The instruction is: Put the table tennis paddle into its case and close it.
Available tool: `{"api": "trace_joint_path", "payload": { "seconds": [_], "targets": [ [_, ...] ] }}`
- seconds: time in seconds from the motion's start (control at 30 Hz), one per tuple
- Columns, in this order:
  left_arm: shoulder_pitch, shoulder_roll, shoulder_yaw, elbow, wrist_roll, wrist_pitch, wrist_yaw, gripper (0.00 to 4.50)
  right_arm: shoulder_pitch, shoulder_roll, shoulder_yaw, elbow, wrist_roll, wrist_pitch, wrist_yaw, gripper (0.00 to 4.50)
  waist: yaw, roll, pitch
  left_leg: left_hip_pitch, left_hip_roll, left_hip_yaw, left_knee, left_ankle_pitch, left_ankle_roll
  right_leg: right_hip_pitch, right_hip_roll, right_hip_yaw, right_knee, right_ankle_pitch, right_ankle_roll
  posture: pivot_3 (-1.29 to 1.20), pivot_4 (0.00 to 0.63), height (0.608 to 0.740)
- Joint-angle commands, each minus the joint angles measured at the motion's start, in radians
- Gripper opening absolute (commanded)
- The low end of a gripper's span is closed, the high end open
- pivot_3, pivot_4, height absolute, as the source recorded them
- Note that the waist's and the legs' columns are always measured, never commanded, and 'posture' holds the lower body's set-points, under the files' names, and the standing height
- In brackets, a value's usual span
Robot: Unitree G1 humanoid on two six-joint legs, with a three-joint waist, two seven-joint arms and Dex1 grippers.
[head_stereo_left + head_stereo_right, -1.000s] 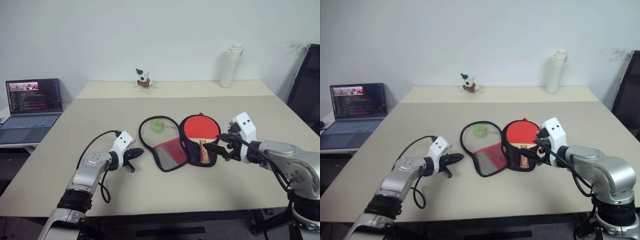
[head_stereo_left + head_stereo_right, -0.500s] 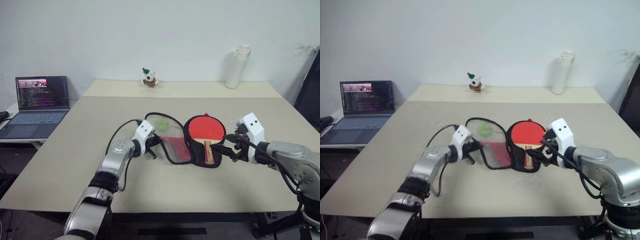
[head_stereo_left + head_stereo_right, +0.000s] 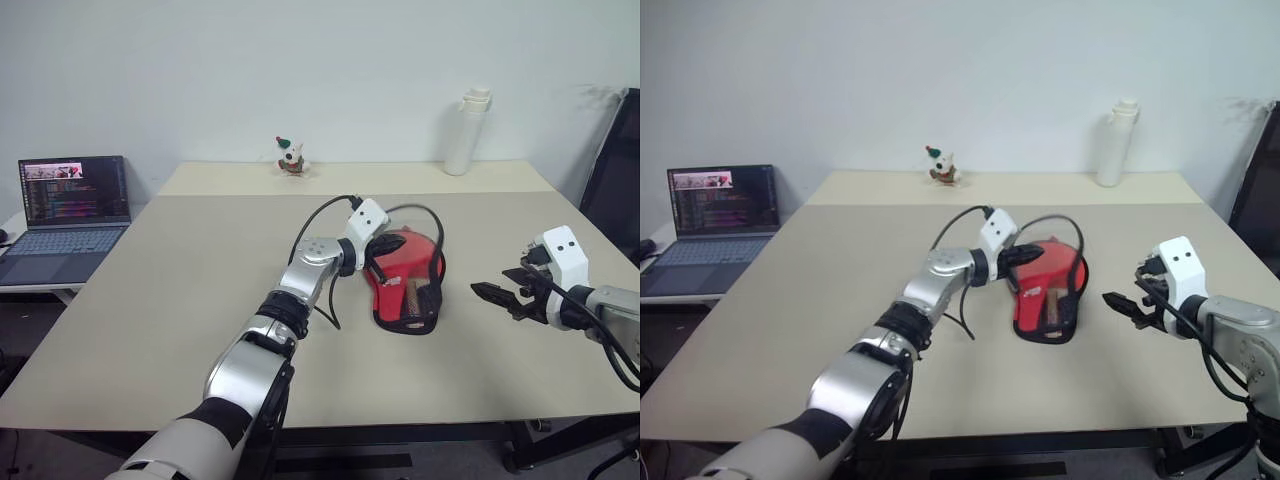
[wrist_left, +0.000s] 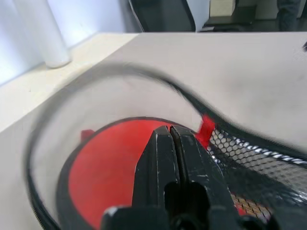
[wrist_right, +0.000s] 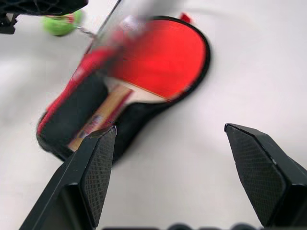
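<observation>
The table tennis paddle (image 5: 163, 52) lies in its open case (image 3: 405, 310) at mid-table, red face away from me, wooden handle (image 5: 103, 117) toward me. My left gripper (image 3: 375, 250) is shut on the edge of the case's loose flap and holds it lifted over the paddle, so the black zip edge (image 3: 425, 215) arcs in the air. In the left wrist view the shut fingers (image 4: 163, 143) hang above the red face, with the mesh pocket (image 4: 254, 163) beside them. A green charm (image 5: 60, 24) lies to the left of the case. My right gripper (image 3: 490, 293) is open and empty, to the right of the case.
An open laptop (image 3: 70, 200) sits on a side table at the left. A white bottle (image 3: 463, 130) and a small figurine (image 3: 289, 157) stand along the table's far edge. A black chair (image 3: 615, 170) is at the right.
My left gripper swung right and upward, dragging the case's flap from the table over onto the paddle. My right gripper pulled away to the right from the handle, still open.
</observation>
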Motion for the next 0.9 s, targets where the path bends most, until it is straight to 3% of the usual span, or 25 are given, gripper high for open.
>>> {"api": "trace_joint_path", "payload": {
  "seconds": [0.03, 0.13, 0.27, 0.5, 0.7, 0.9],
  "targets": [
    [-0.032, 0.004, 0.022, 0.018, 0.001, -0.054, 0.0, 0.07, -0.019, 0.007, -0.025, 0.011, -0.01, -0.037, -0.017, 3.96, -0.001, 0.0, 0.0, 0.0, 0.0, 0.0, 0.0, 0.0, 0.0, 0.0, 0.0, 0.0, 0.0, 0.0, 0.0, 0.0, 0.15, 0.74],
    [-0.015, 0.028, 0.037, 0.004, -0.011, -0.053, -0.02, 0.07, -0.032, 0.042, -0.009, 0.047, -0.008, -0.055, -0.027, 3.96, -0.002, 0.0, 0.0, 0.0, -0.001, 0.0, 0.0, 0.0, 0.0, 0.0, -0.001, 0.0, 0.0, 0.0, 0.0, 0.0, 0.15, 0.74],
    [0.077, 0.102, 0.068, -0.111, -0.048, 0.002, -0.089, 0.0, -0.068, 0.127, 0.057, 0.149, -0.031, -0.117, -0.037, 4.49, -0.012, 0.0, 0.0, 0.001, 0.0, 0.0, 0.0, 0.0, 0.0, 0.0, -0.001, 0.001, 0.0, 0.0, 0.0, 0.0, 0.15, 0.74],
    [0.406, 0.278, 0.107, -0.648, -0.225, 0.287, -0.268, 0.0, -0.201, 0.265, 0.189, 0.476, -0.144, -0.291, -0.037, 4.49, -0.019, 0.001, 0.0, 0.005, 0.009, 0.005, -0.001, 0.0, 0.0, 0.0, 0.001, 0.007, 0.005, 0.003, -0.005, 0.0, 0.15, 0.74],
    [0.537, 0.361, 0.136, -0.875, -0.289, 0.435, -0.247, 0.0, -0.285, 0.297, 0.241, 0.737, -0.244, -0.447, -0.026, 4.49, -0.005, 0.001, 0.0, 0.006, 0.008, 0.006, 0.0, 0.0, 0.0, 0.003, 0.0, 0.006, 0.003, 0.003, -0.004, 0.0, 0.15, 0.74],
    [0.57, 0.378, 0.137, -0.943, -0.302, 0.473, -0.216, 0.0, -0.313, 0.305, 0.282, 0.863, -0.296, -0.496, 0.029, 4.49, -0.011, 0.0, 0.0, 0.007, 0.009, 0.009, 0.0, 0.0, 0.0, 0.002, 0.0, 0.006, 0.003, 0.004, -0.004, 0.0, 0.15, 0.74]
  ]
}}
